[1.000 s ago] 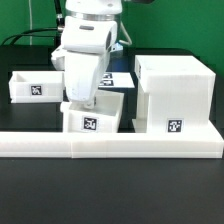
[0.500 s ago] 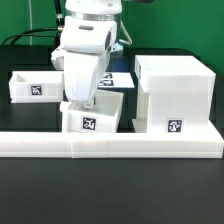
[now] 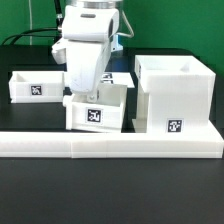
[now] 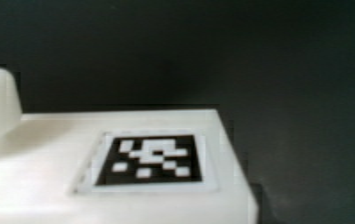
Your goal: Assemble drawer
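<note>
My gripper (image 3: 83, 98) is shut on the back left wall of a small white open-top tray (image 3: 100, 113), holding it just above the table with its tag facing front. The large cubic housing (image 3: 172, 95) stands close on the exterior view's right of this tray, with a small gap between them. A second small tray (image 3: 35, 88) rests at the exterior view's left. In the wrist view a white tray face with a black-and-white tag (image 4: 151, 160) fills the lower part; my fingertips do not show there.
The long low white border rail (image 3: 110, 146) runs along the front, just before the held tray and the housing. The marker board (image 3: 121, 77) lies behind my arm. Dark table surface surrounds everything.
The gripper and the tray in it have moved up. The housing and the left tray have not moved.
</note>
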You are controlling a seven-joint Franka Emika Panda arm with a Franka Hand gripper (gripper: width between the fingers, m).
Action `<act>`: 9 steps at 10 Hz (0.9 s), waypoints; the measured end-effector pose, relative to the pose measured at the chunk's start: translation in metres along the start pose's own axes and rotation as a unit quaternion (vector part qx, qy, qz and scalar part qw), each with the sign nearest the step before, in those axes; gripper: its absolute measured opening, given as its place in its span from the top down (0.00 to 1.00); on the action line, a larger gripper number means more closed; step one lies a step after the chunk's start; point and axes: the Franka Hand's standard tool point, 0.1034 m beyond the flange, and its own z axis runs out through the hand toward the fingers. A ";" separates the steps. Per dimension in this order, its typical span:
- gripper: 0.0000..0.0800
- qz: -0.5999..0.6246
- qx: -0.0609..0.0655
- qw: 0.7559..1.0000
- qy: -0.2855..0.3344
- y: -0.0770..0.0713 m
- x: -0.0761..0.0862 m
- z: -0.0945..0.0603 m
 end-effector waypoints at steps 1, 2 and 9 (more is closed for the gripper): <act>0.95 0.006 0.001 1.000 0.004 0.001 -0.006 0.000; 0.95 0.002 0.003 1.000 0.001 -0.001 -0.007 0.003; 0.95 -0.053 -0.020 0.998 -0.004 -0.001 -0.001 0.020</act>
